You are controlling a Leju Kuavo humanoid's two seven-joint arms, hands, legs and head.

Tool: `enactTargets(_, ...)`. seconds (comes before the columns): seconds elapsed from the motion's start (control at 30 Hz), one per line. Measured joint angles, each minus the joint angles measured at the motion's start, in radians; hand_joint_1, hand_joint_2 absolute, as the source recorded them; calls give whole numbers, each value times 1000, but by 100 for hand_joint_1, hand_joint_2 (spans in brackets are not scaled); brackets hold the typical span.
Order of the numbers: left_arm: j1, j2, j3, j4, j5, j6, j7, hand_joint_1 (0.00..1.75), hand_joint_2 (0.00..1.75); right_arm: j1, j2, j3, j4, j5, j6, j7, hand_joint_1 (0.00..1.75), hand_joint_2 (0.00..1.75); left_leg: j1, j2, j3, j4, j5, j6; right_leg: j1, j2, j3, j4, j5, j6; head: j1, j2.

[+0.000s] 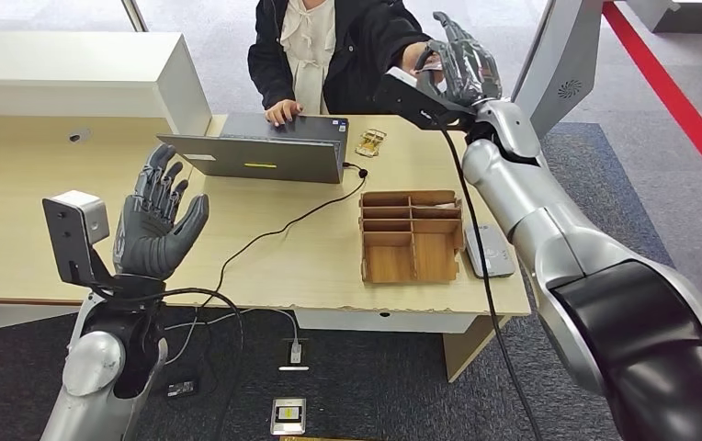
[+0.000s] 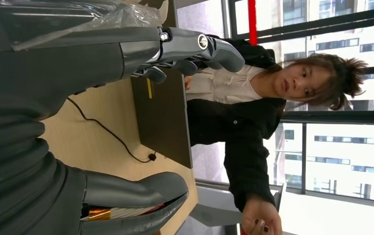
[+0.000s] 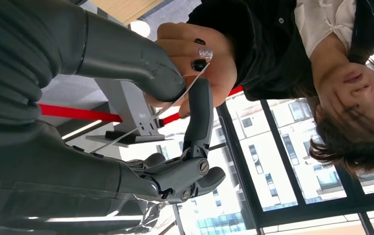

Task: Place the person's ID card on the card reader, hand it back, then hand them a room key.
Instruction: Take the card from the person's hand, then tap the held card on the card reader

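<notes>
ID card (image 3: 151,116): a thin card seen edge-on, pinched between the right hand's thumb and a finger, its far end in the person's hand, held up beyond the desk's far right corner.
Left hand (image 1: 155,223): raised over the desk's left part, palm facing away, fingers spread, holding nothing.
Laptop (image 1: 257,152): open near the desk's far edge, the person's other hand on it.
Wooden tray (image 1: 411,235): compartments, right of centre on the desk (image 1: 16,220).
Card reader (image 1: 489,250): grey, just right of the tray.
Right hand (image 1: 462,62): stretched out to the person's hand (image 3: 195,58), gripping the card.
</notes>
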Motion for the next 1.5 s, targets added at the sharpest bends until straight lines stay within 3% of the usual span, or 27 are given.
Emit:
enactTargets(0.67,7,5,0,3,3,42,4,0,175,3,-32,-28,0,-40,-10,-28,175,175,0,0,0,0,0,0,0,0,0,0,0,0,0,0)
enactTargets(0.9,34,14,1,-24,-8,90,41,0,175,50,-90,-28,-1,-5,29,10,175,175,0,0,0,0,0,0,0,0,0,0,0,0,0,0)
enactTargets(1.13,58,15,18,-65,-36,106,62,0,175,120,-169,-34,-17,-28,27,28,175,175,-1,0,0,0,0,0,0,0,0,0,0,0,0,0)
enactTargets(1.5,98,19,26,-126,-61,144,102,0,175,234,-246,-62,-66,-57,6,92,175,175,0,0,0,0,0,0,-1,0,1,0,0,0,0,0)
